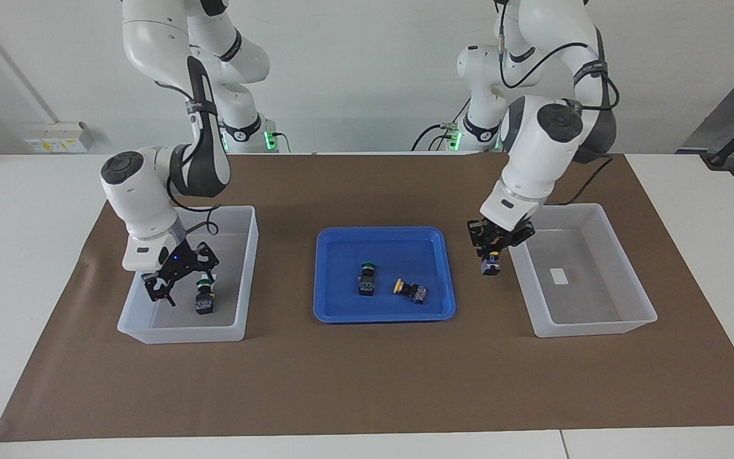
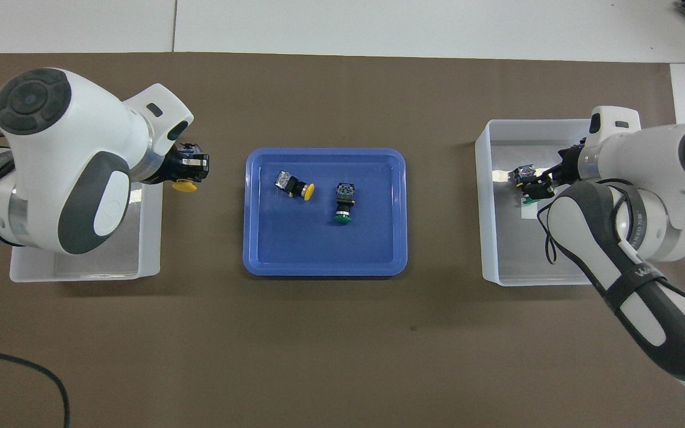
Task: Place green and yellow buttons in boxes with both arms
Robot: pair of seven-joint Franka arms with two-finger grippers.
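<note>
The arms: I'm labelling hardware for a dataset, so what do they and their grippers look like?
Both arms are white, rounded and jointed, with dark grey round joint caps and dark grey panels lettered in white. Black cables run along them. The left gripper and right gripper are black, skeletal two-finger units; a small blue light shows on the right one. Green lights glow at both bases.

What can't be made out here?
Overhead view: the left arm covers most of the box below it.
Overhead view: the right arm covers one corner of the other box.
Both views: lettering on the green button and yellow button in the tray is too small.
Facing view: the top edge cuts off both arms.
</note>
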